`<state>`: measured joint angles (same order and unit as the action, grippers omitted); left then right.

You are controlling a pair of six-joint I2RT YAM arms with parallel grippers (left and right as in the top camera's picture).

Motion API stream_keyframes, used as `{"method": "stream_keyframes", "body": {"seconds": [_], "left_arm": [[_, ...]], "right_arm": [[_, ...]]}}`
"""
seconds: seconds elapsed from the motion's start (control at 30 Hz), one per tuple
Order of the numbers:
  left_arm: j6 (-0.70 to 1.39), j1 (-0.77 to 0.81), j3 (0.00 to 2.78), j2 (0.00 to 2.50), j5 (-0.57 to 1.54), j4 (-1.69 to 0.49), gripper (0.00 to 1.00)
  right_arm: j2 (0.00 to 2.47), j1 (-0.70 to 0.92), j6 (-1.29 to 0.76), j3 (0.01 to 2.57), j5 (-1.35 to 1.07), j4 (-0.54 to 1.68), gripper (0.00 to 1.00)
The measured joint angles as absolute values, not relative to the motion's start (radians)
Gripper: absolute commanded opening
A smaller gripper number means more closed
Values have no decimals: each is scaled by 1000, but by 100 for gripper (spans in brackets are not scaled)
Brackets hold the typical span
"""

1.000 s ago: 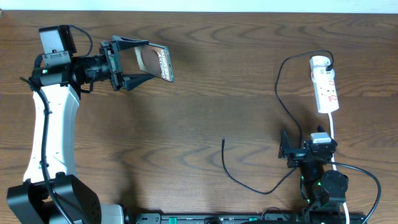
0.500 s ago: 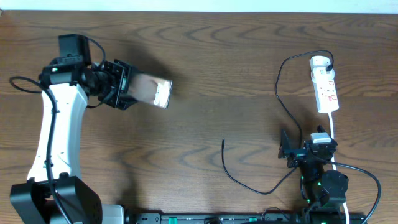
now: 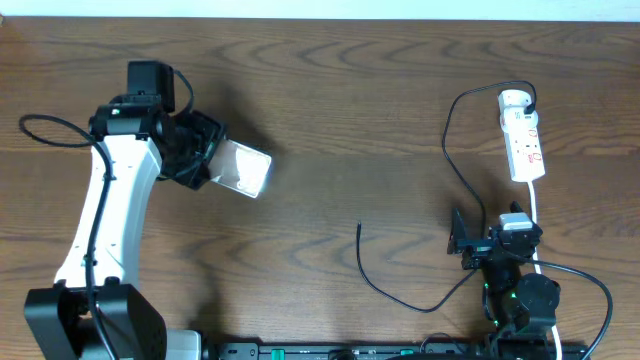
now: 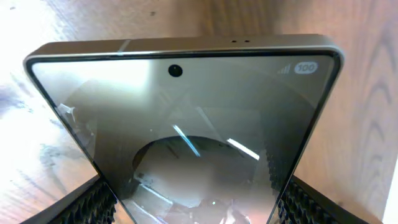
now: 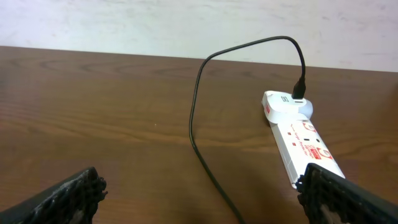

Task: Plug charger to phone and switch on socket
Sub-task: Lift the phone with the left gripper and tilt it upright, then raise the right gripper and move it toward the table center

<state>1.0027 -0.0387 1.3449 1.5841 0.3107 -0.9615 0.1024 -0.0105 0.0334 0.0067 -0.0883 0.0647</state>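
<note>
Your left gripper (image 3: 207, 160) pinches the phone (image 3: 245, 171) at far left; set it down flat, port toward the charger (image 3: 360, 245) tip mid-table. Right gripper (image 3: 462, 245) sits spread, near right.

Open table (image 3: 330, 110) at centre, charger (image 3: 446, 135) trailing left of socket (image 3: 524, 140)

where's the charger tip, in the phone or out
Out. The charger tip lies loose on the table, well apart from the phone, which the left gripper holds.
</note>
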Motion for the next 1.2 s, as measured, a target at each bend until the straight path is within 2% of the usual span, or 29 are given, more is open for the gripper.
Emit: {"method": "stream_keyframes", "body": {"seconds": [0.33, 0.53, 0.67, 0.8, 0.9, 1.03, 1.2], "left_arm": [[1014, -39, 1334, 1588, 308, -963, 7], [1017, -39, 1334, 1588, 308, -962, 7], [1021, -39, 1334, 1588, 308, -961, 7], [1021, -39, 1334, 1589, 308, -957, 7], [1021, -39, 1333, 1589, 308, -958, 7], [1020, -38, 1333, 1592, 279, -963, 7], [1013, -38, 1333, 1608, 218, -981, 7]], "right_arm": [[102, -10, 41, 7, -74, 62, 99], [102, -10, 29, 8, -127, -94, 99], [134, -10, -31, 41, -177, -71, 99], [286, -11, -62, 160, -229, -1, 99], [494, -11, -73, 282, -277, 10, 99], [735, -11, -82, 351, -360, -108, 99], [904, -11, -102, 356, -458, -251, 99]]}}
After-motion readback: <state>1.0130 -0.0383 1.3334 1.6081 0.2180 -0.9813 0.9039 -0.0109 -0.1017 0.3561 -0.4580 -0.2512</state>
